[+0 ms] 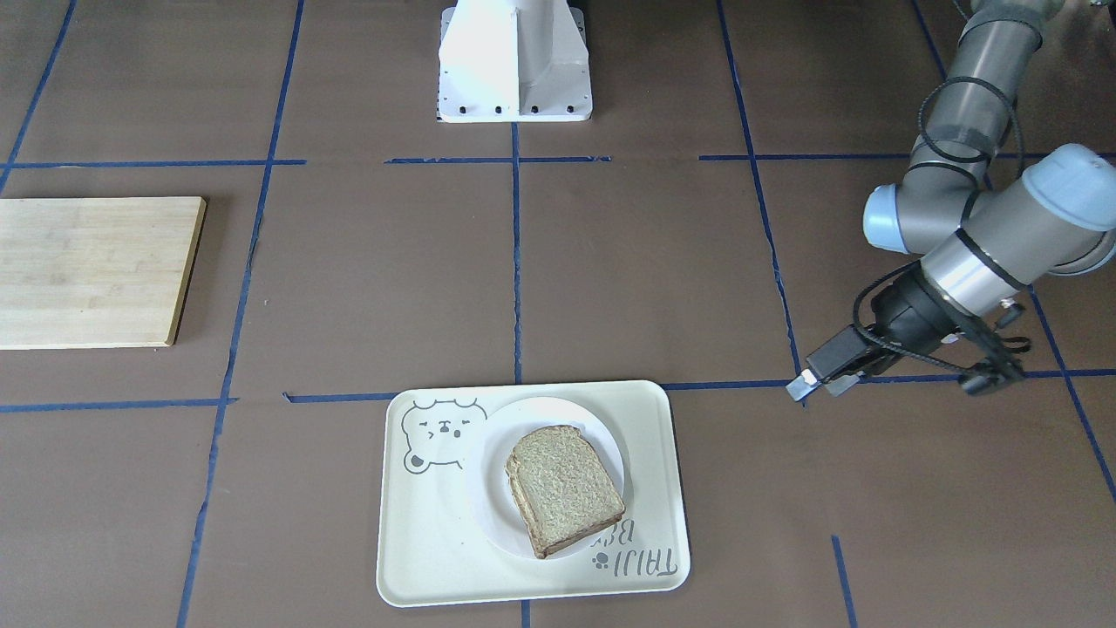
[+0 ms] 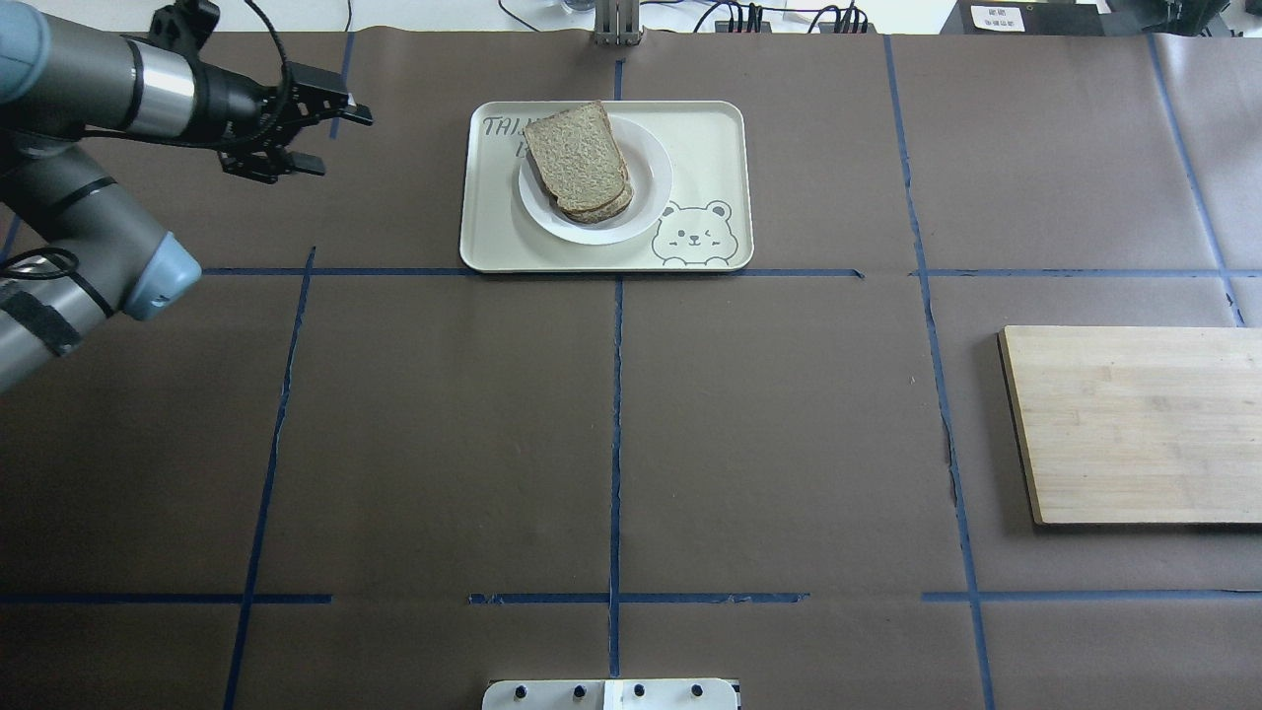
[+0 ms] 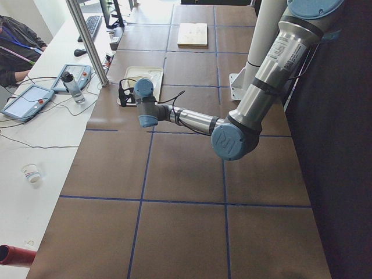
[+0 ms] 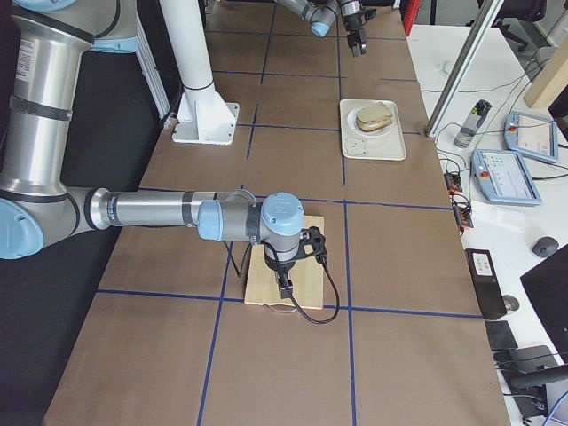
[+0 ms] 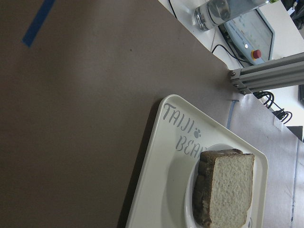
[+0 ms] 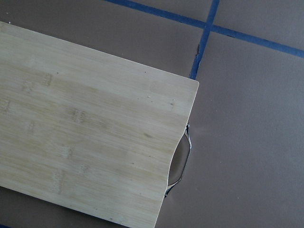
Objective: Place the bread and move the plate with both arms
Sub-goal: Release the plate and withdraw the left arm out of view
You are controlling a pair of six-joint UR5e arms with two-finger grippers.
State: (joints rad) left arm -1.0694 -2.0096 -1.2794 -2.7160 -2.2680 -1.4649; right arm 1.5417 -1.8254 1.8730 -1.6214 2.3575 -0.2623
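The bread (image 1: 565, 488) is a plain brown slice lying on top of another slice on the plate (image 1: 602, 433), a small white one. The plate sits on a cream tray (image 1: 436, 541) with a bear drawing. In the overhead view the bread (image 2: 580, 158) and plate (image 2: 653, 197) are at the far middle. My left gripper (image 2: 333, 138) is open and empty, held above the table to the left of the tray. Its wrist view shows the bread (image 5: 228, 194) side-on. My right gripper (image 4: 284, 286) hovers over a wooden board; I cannot tell whether it is open or shut.
A bamboo cutting board (image 2: 1134, 424) lies at the table's right side, with a metal handle (image 6: 179, 164) at one end. The white pedestal (image 1: 514, 61) stands at the robot's base. A bottle (image 5: 213, 12) and control tablets lie beyond the far edge.
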